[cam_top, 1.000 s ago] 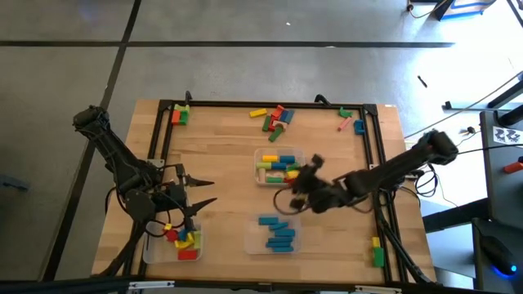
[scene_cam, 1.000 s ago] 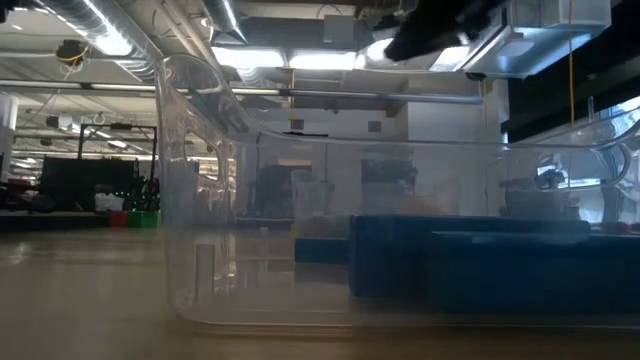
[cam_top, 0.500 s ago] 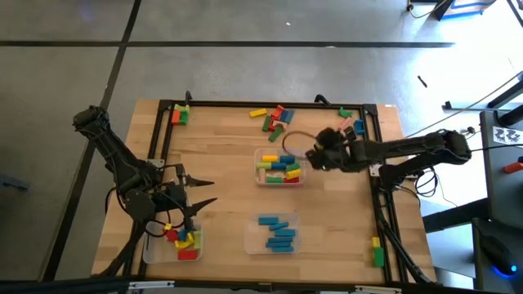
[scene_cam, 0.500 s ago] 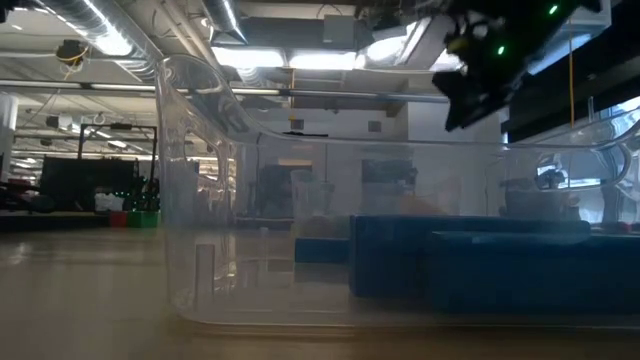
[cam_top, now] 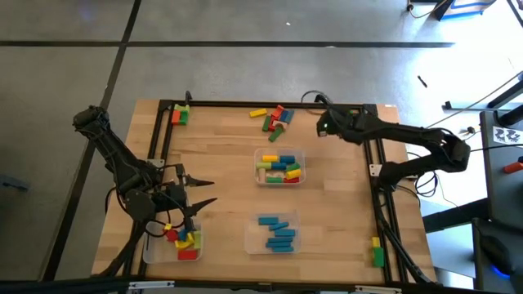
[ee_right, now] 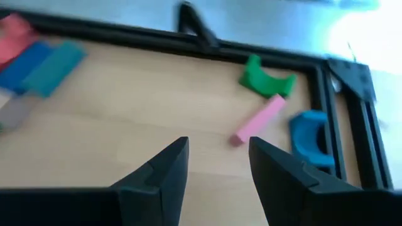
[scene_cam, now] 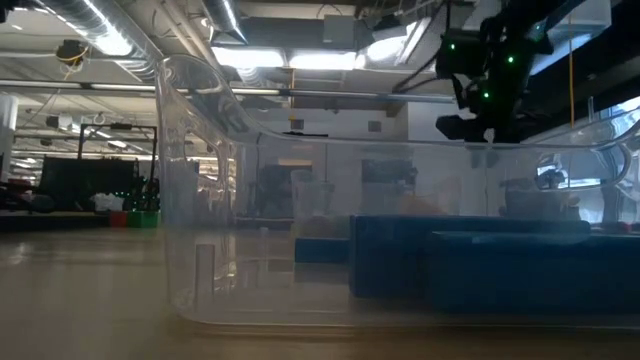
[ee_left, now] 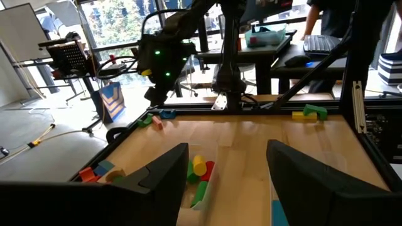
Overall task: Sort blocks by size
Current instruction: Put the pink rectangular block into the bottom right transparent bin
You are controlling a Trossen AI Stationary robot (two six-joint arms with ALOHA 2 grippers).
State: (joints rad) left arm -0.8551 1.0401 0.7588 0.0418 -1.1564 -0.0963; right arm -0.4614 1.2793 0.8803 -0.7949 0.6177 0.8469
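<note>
Overhead, the table (cam_top: 221, 155) holds blocks in three trays, a loose pile (cam_top: 274, 119) at its far edge. Right gripper (cam_top: 321, 124) hovers near the far-right corner, fingers apart, empty; both wrist views resolve the pink bar (ee_right: 258, 118) there. Left gripper (cam_top: 204, 193) idles released beside the near-left tray (cam_top: 173, 246).

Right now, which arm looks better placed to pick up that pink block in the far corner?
The right. Its gripper is open, with the pink block just ahead. The left gripper is across the table, beside the tray of mixed blocks.
</note>
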